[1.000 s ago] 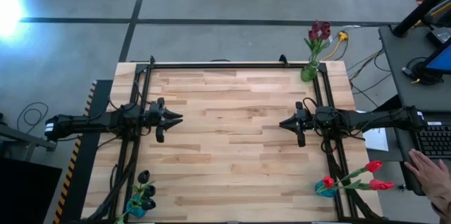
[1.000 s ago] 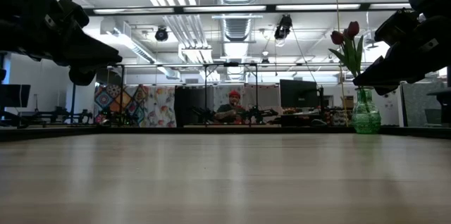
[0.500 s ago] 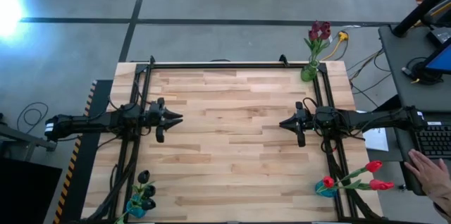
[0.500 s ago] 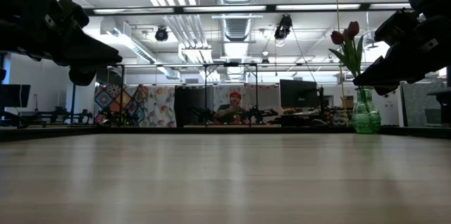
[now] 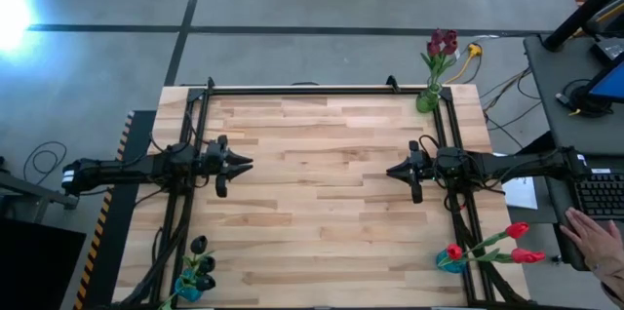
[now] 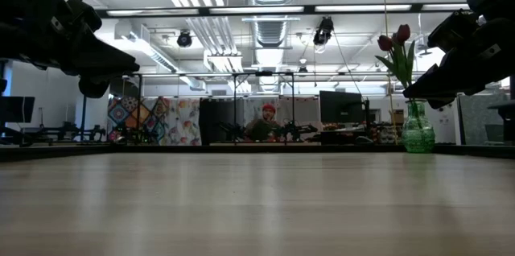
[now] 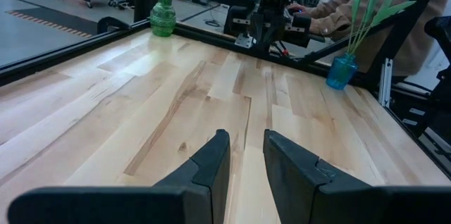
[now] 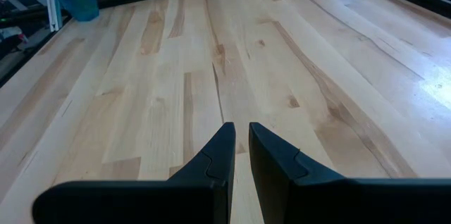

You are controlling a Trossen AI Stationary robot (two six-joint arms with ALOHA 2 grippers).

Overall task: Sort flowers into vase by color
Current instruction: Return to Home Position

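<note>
Grippers first: the left gripper (image 5: 244, 164) hangs over the left side of the table (image 5: 322, 222), and its wrist view shows the fingers drawn close with a narrow slit and nothing between them. The right gripper (image 5: 395, 170) faces it from the right side, also nearly closed and empty.

Change noted: none on the table. Both arms, all three vases and every stem lie as they did a second ago. Only a person (image 6: 265, 123) far behind the table has shifted a little. Judgement: the arms are settled at rest and sorting appears complete, with no flower loose on the boards.

Task items, high view:
- The red flowers (image 5: 517, 230) lean out of a blue vase (image 5: 451, 261) at the near right corner.
- The maroon flowers (image 5: 442, 43) stand in a green vase (image 5: 427, 101) at the far right corner.
- The near-black flowers (image 5: 199, 245) sit in a second blue vase (image 5: 187, 287) at the near left corner.

View differences: only the high view takes in all three vases, plus a hand (image 5: 590, 234) resting beside a keyboard (image 5: 602, 193) off the table. The low view shows the green vase alone. The left wrist view shows the green vase and the red bunch, and the right wrist view shows only the near-left blue vase, its blooms cut off
</note>
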